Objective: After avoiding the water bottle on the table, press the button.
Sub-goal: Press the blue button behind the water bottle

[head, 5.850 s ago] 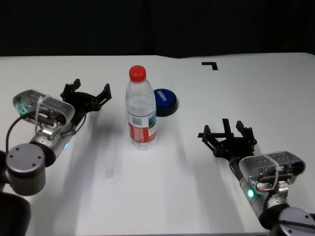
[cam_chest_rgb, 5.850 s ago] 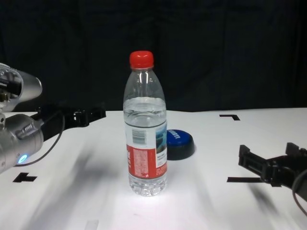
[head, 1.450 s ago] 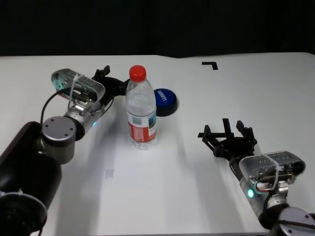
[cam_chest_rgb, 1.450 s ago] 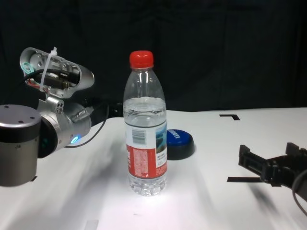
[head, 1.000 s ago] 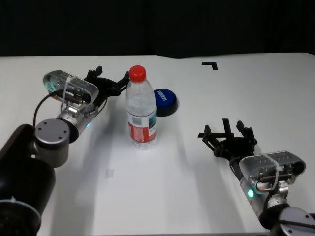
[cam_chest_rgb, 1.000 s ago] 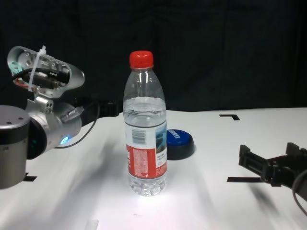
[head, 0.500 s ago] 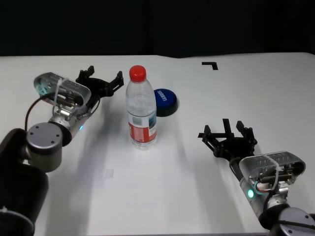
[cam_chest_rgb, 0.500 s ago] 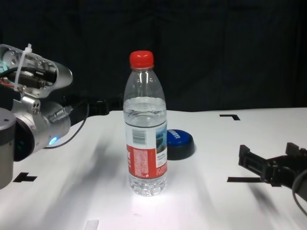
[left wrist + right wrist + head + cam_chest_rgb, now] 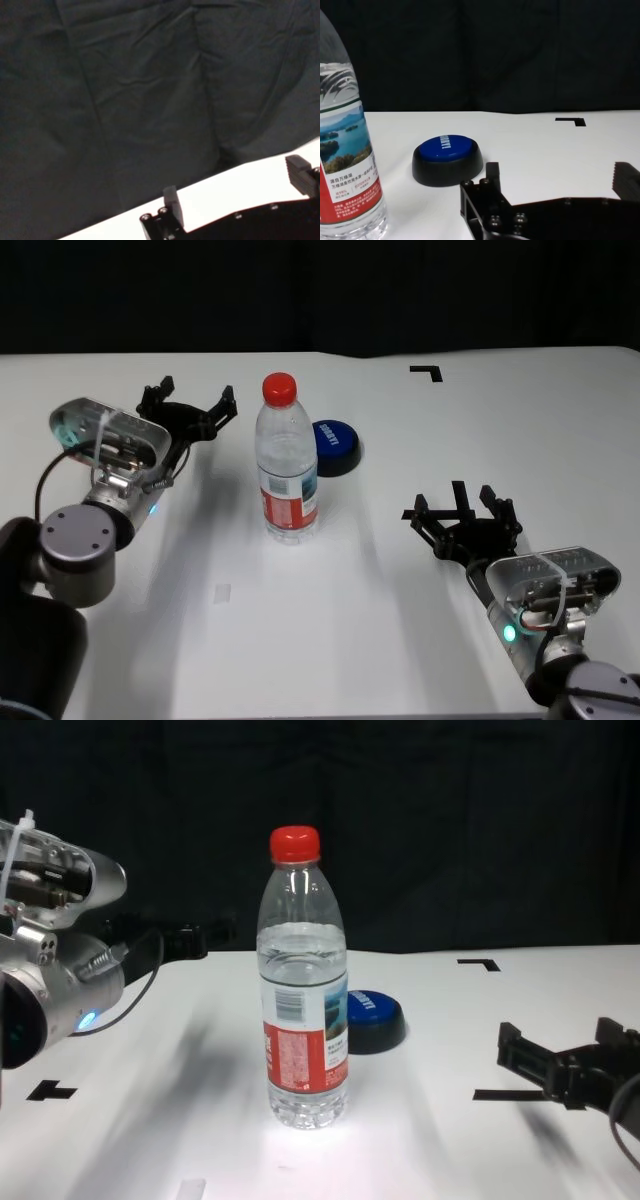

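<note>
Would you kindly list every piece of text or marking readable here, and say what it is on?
Button: white lettering on the blue top, too blurred to read.
Water bottle: small print on the label's white band, too small to read; barcode in the chest view, digits unreadable.
Table: black tape marks only, no text.

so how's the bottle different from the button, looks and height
The water bottle is tall, clear plastic with a red cap; the button is a low blue dome on a black base. The water bottle stands nearer the robot, the button just behind it. Both sit on the table.

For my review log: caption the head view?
Left tool open beside upright bottle; button behind it, untouched.
</note>
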